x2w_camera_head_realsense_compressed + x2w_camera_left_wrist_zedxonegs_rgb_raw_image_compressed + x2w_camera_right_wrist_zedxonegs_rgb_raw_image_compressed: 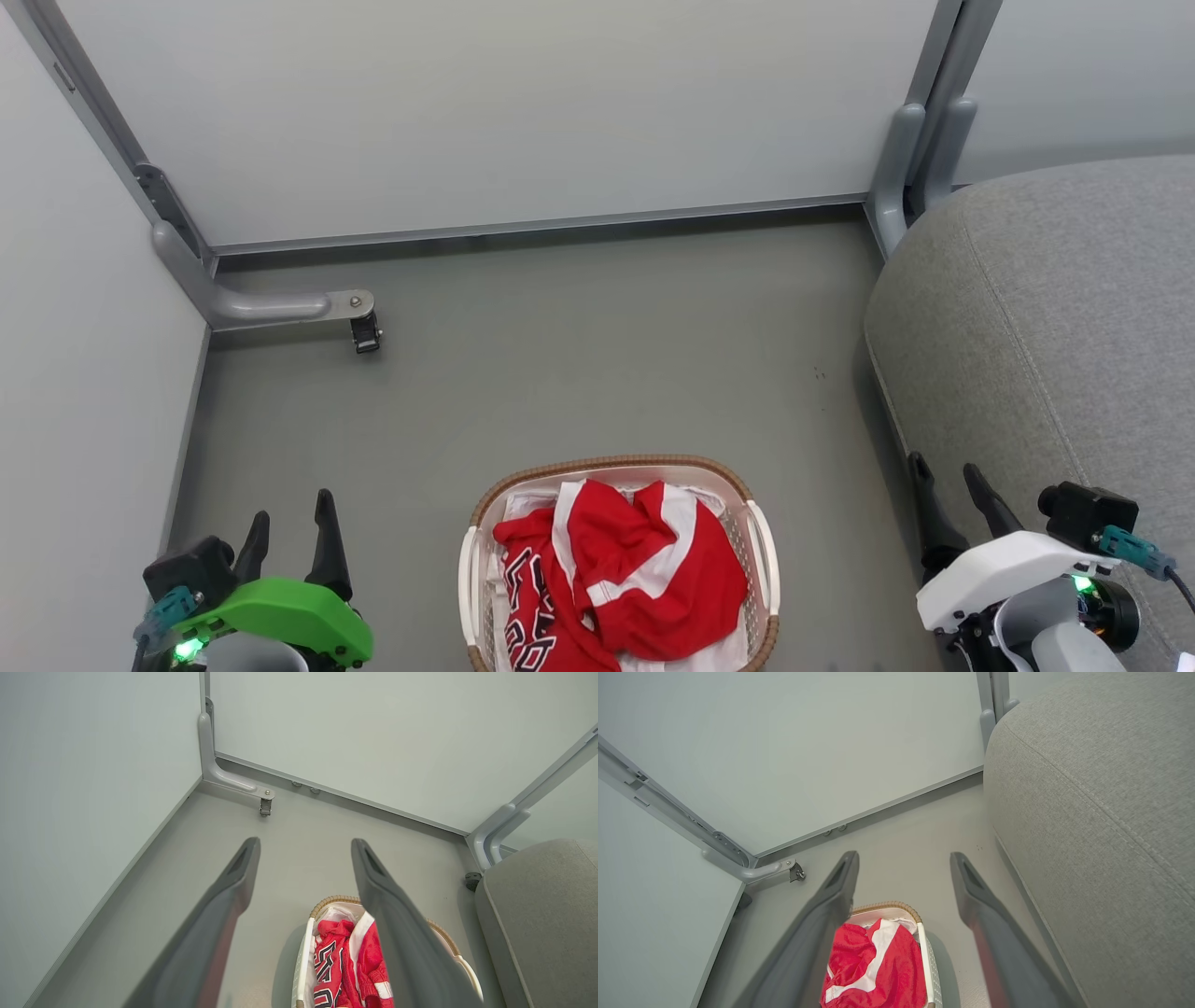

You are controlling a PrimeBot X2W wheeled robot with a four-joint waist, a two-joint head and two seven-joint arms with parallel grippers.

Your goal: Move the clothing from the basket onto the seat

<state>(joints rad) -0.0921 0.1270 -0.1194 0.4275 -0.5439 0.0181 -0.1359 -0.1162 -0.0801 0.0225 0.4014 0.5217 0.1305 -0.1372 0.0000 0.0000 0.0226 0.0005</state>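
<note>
The red clothing [621,574] with white stripes and black-and-white lettering lies crumpled in the white basket [761,551], which stands on the floor at the bottom centre of the head view. The grey seat [1055,317] rises at the right. My left gripper [292,529] is open at the lower left, apart from the basket, holding nothing. My right gripper [950,483] is open at the lower right, over the seat's left edge. The left wrist view shows the clothing [343,963] and the seat [542,914]; the right wrist view shows the clothing [878,966], the basket [924,952] and the seat [1101,802].
Pale partition panels [485,112] wall in the grey floor [579,364] at the back and left. A grey metal foot with a caster [364,331] juts out at the back left; another post [910,159] stands beside the seat. A white liner [532,504] lies under the clothing.
</note>
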